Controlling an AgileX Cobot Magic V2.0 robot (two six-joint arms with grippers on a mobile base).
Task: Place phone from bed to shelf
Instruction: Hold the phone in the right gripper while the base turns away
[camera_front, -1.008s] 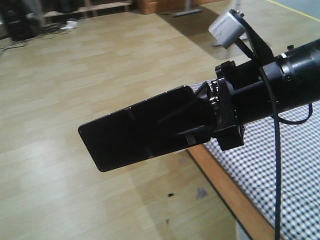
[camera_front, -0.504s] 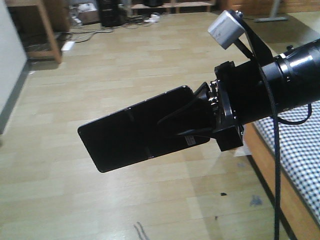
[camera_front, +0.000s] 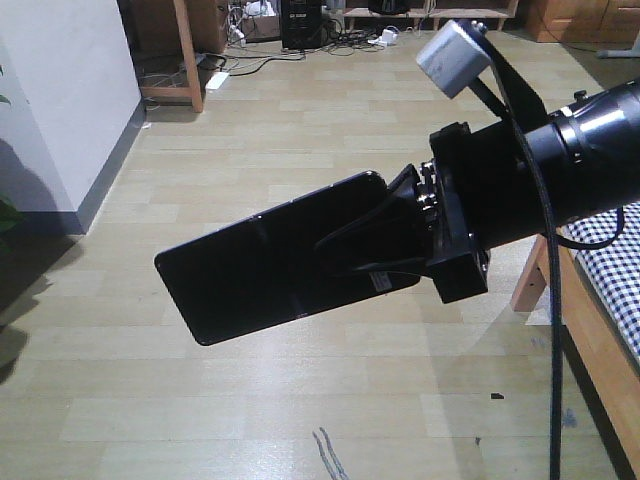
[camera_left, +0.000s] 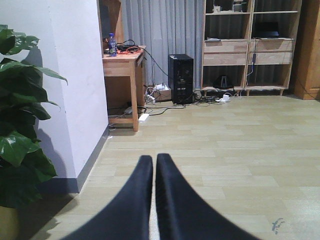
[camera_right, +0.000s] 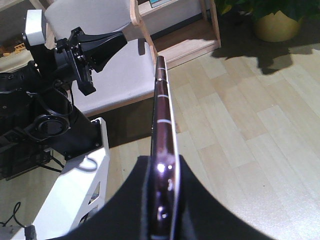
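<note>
In the exterior front-facing view, the right gripper (camera_front: 368, 250) reaches in from the right edge with its two black fingers clamped on one short end of the flat glossy black rectangular phone (camera_front: 265, 262). The phone is held in the air above the pale wood-plank floor (camera_front: 250, 120), its free end pointing left and tilted slightly down. The large bed (camera_front: 622, 290), with its black-and-white check sheet and light wooden frame, lies at the right edge, behind the arm and apart from the phone. A white wall corner (camera_front: 60, 90) stands at the upper left. In the left wrist-mounted view, the left gripper (camera_left: 154, 159) has its two dark fingers drawn together with only a hairline slit between them and nothing held. Beyond it, the pale wooden shelving unit (camera_left: 227, 50) stands against the far wall, well apart from the gripper. A black computer tower (camera_left: 181, 78) and a brown wooden desk (camera_left: 122, 65) stand to its left, and a green leafy plant (camera_left: 20, 115) fills the left edge. In the right wrist-mounted view, the phone (camera_right: 162, 115) appears edge-on with its pinkish rim visible. The right gripper (camera_right: 163, 167) presses on both flat faces at the phone's near end. The left gripper (camera_right: 120, 39) is at the upper left, fingers together.
</note>
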